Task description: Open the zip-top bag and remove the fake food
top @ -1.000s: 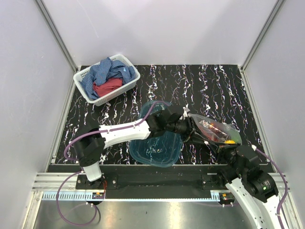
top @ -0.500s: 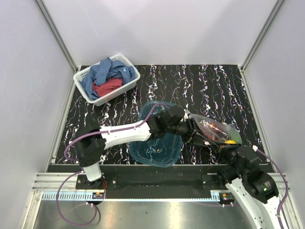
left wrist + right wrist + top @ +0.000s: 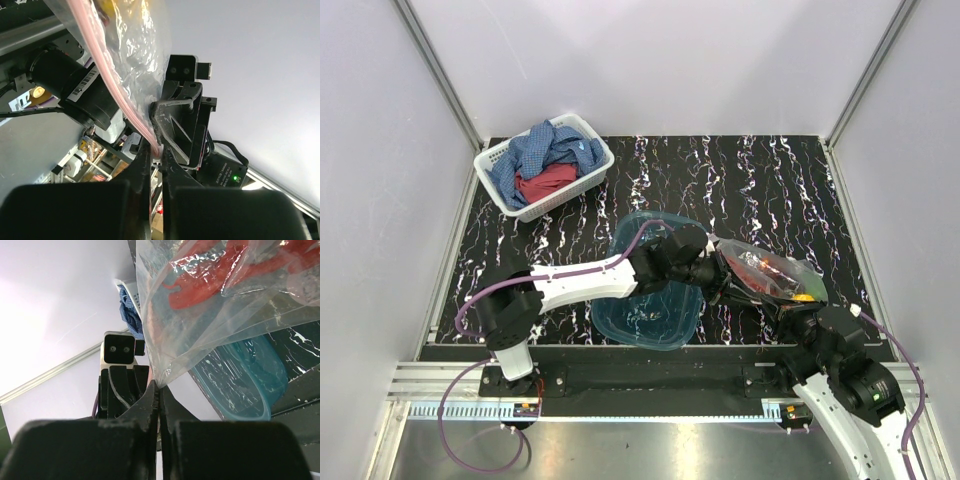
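Two sets of fingers hold the zip-top bag up over the table.
Left fingers are clamped on its pink zip strip; right fingers pinch a corner. Fake food sits inside, with a teal tub just beside.

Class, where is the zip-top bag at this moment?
In the top view the zip-top bag is right of centre, beside the teal tub, pinched by the left gripper and the right gripper.

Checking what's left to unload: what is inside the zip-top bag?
Through the zip-top bag a red lobster and a yellow piece show; glare and crinkles hide whatever else is inside.
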Motion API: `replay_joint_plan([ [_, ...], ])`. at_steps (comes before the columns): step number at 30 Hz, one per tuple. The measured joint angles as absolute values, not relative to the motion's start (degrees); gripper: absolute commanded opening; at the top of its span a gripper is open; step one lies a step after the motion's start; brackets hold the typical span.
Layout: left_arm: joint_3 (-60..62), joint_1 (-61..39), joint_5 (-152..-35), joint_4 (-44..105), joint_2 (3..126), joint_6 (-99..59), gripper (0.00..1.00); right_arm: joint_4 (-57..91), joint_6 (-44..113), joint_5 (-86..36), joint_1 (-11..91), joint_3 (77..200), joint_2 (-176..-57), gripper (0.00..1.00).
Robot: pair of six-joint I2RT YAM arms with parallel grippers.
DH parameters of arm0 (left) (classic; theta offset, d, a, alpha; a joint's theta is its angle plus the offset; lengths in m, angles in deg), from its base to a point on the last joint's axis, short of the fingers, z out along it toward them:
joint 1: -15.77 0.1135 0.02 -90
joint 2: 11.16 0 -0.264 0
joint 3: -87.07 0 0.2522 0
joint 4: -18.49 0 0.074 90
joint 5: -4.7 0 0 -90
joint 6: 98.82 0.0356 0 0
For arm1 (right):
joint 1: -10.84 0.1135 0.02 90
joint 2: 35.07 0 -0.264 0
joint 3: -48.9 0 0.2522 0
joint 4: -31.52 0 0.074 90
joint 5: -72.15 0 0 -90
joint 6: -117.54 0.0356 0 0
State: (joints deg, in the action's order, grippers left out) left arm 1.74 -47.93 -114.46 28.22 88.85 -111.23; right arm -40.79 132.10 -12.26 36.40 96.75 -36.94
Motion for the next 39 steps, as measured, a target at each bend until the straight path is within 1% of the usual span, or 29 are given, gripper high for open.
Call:
replay_joint_plan([
  [6,1.74,-47.82,-114.46,28.61,88.85,-109.85,0.00,-41.05,131.68,-12.04,36.40,96.92,-36.79,0.00],
  [11,1.74,-47.06,-114.20,30.01,88.85,-106.57,0.00,-44.77,131.66,-11.85,36.40,99.70,-36.68,0.00],
  [20,0.26,-42.49,-114.29,33.23,89.46,-99.99,0.00,-49.12,131.96,-11.95,36.40,102.98,-36.53,0.00],
  [24,-3.68,-38.97,-115.84,35.76,92.06,-96.04,0.00,-52.18,131.88,-11.15,36.40,106.39,-36.44,0.00],
  [32,-19.79,-30.31,-118.75,46.95,103.32,-83.16,0.00,-54.23,131.05,-10.12,36.40,108.05,-36.42,0.00],
  [39,-27.35,-27.91,-119.34,52.72,107.25,-75.51,0.00,-55.04,129.73,-10.40,36.40,108.09,-36.40,0.00],
])
